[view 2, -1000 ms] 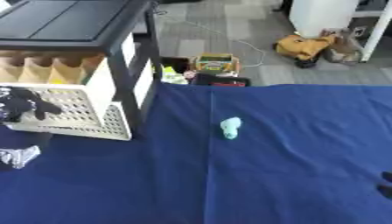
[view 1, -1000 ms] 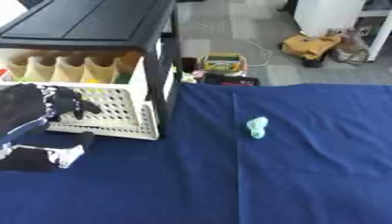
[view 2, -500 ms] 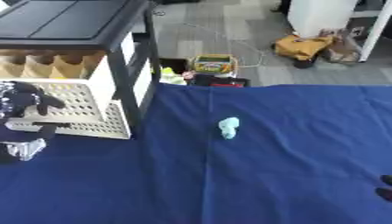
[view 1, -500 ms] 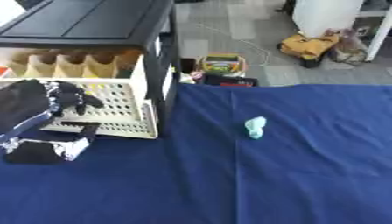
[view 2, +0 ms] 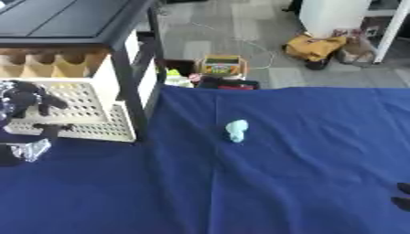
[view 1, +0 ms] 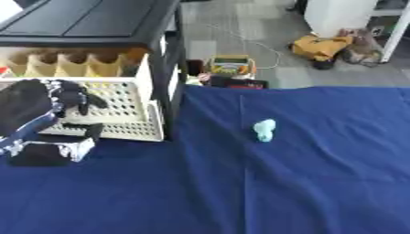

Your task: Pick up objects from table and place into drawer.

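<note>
No readable text, labels or numbers appear anywhere; the colourful box (view 1: 230,66) on the floor beyond the blue table (view 1: 304,183) carries only blurred, illegible print.

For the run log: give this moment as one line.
left hand: at white drawer, grip unclear | right hand: idle, lower right | light blue object: on blue cloth, untouched

Left hand (view 1: 36,107): shifted slightly at the same height, over the front of the white perforated drawer (view 1: 120,114), fingers curled at its edge.
Right hand (view 2: 400,195): fingertips now lower at the right edge.
</note>
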`<move>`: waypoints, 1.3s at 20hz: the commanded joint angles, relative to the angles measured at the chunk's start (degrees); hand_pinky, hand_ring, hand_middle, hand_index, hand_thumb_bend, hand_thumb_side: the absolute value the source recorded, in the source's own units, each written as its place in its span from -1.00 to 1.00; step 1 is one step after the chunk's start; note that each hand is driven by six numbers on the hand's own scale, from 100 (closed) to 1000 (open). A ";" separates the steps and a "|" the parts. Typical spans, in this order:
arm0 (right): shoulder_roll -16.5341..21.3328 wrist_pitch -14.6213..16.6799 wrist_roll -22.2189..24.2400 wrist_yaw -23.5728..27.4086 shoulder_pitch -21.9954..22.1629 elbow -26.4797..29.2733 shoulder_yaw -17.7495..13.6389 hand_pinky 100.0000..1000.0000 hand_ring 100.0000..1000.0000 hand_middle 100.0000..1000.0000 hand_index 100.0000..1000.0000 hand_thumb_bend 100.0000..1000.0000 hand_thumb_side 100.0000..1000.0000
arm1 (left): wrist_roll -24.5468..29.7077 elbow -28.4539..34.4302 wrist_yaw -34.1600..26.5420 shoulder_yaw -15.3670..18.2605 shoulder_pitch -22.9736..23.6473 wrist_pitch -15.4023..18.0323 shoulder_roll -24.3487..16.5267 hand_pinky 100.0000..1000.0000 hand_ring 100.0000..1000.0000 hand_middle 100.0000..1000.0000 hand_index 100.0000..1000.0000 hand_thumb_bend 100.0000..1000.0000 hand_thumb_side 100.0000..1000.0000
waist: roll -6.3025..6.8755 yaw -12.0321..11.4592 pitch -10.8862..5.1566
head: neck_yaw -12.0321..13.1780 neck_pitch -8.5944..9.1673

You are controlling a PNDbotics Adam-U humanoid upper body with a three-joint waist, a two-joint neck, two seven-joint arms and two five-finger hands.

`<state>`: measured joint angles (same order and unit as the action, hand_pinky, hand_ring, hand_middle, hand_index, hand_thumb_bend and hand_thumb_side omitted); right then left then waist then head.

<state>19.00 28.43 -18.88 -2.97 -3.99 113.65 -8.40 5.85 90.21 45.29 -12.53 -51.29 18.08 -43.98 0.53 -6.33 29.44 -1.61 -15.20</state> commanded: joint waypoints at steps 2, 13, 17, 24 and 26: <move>0.36 -0.13 0.02 -0.56 -0.06 0.94 -0.06 0.28 0.48 -0.10 0.53 -1.00 0.86 | 1.42 0.56 -0.01 -0.08 -0.14 -0.25 -0.89 0.35 -0.12 -0.08 0.41 -1.00 0.39 | -0.11 0.14 -0.82 | -0.06 0.62; -0.09 -0.61 -0.03 -0.71 0.23 0.94 -0.10 0.28 0.48 -0.10 0.52 -1.00 0.86 | 9.81 8.29 -7.04 0.76 4.59 0.83 -5.07 0.39 -0.16 -0.11 0.36 -1.00 0.54 | -0.68 -0.98 -1.27 | -0.20 0.11; -0.11 -0.62 -0.01 -0.40 0.53 0.94 -0.21 0.28 0.48 -0.10 0.52 -1.00 0.86 | 13.12 12.85 -10.24 2.88 5.54 -1.19 -5.64 0.43 -0.15 -0.09 0.40 -1.00 0.49 | -0.94 -1.50 -1.74 | -0.41 -0.14; -0.11 -0.38 -0.06 0.32 1.02 0.94 -0.63 0.29 0.47 -0.09 0.51 -1.00 0.86 | 19.10 20.47 -16.22 5.91 8.54 -4.68 -7.09 0.41 -0.21 -0.13 0.38 -1.00 0.52 | -1.36 -2.13 -2.50 | -0.73 -0.74; -0.20 -0.32 -0.22 0.39 1.15 0.94 -0.84 0.29 0.47 -0.09 0.51 -1.00 0.86 | 20.65 22.39 -17.64 6.71 10.41 -5.29 -8.15 0.39 -0.21 -0.14 0.38 -1.00 0.57 | -1.47 -2.44 -2.57 | -0.82 -0.78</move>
<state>18.37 27.98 -18.94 -2.96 -2.96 113.65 -8.66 25.51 110.71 28.79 -7.33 -40.59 13.19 -49.49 -0.99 -8.76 28.55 -2.22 -15.96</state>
